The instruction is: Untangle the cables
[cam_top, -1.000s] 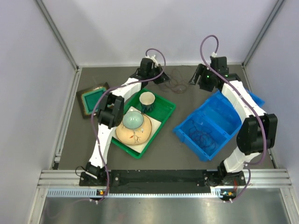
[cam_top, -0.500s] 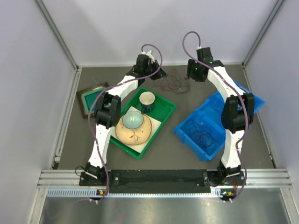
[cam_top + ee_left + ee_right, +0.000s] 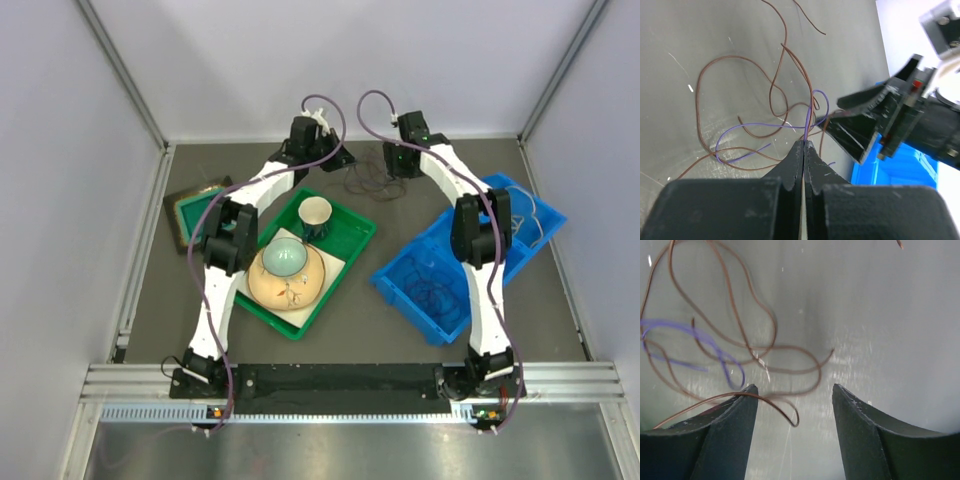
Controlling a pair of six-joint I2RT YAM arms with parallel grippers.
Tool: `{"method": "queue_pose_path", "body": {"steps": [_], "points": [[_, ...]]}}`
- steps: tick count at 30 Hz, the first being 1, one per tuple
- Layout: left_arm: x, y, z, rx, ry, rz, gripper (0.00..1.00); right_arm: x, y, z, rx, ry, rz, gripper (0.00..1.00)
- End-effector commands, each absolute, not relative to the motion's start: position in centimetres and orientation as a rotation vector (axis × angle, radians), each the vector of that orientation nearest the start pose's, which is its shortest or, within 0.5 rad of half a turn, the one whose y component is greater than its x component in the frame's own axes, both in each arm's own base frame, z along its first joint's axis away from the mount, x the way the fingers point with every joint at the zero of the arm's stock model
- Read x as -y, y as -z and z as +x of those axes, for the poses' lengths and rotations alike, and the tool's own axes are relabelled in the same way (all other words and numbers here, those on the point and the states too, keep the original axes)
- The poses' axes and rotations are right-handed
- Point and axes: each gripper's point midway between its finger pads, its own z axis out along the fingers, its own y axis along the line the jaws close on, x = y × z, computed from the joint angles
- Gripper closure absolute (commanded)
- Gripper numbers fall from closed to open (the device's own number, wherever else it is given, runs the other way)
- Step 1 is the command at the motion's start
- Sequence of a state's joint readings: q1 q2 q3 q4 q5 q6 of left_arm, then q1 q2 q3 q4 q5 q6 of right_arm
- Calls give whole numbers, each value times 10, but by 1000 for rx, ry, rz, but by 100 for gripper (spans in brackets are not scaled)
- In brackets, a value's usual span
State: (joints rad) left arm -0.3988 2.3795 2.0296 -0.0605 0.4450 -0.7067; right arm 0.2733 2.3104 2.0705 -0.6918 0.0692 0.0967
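Top external view puts the cables (image 3: 372,180) at the far edge of the surface (image 3: 330,330), between your left gripper (image 3: 340,162) and right gripper (image 3: 393,168). Your left gripper is pinched tight on the purple cable (image 3: 765,124), with brown loops sprawled around it. Your right gripper stands with its jaws apart over the brown strands, gripping nothing. The green tray (image 3: 352,232) and blue bin (image 3: 400,290) flank the tangle on the near side.

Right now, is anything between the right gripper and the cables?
Nothing visible. The right gripper hangs open right over the cables, a brown loop already between its jaws. The left gripper, beside it, is shut on the purple cable.
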Motion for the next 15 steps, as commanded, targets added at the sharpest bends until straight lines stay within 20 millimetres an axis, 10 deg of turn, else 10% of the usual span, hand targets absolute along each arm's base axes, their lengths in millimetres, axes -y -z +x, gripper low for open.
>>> {"method": "queue_pose_path", "body": {"steps": [1, 3, 5, 10, 15], "points": [[341, -198, 560, -2038, 1177, 23, 100, -156, -101, 582, -2340, -80, -201, 47], [339, -198, 559, -2041, 1175, 24, 100, -158, -103, 586, -2313, -92, -179, 63], [337, -199, 558, -2040, 1171, 31, 100, -159, -118, 587, -2276, -111, -145, 100], [333, -198, 556, -2050, 1181, 35, 100, -149, -156, 583, -2167, -90, -60, 100], [315, -200, 561, -2051, 1183, 2, 34, -131, -231, 569, -2036, -62, 37, 100]]}}
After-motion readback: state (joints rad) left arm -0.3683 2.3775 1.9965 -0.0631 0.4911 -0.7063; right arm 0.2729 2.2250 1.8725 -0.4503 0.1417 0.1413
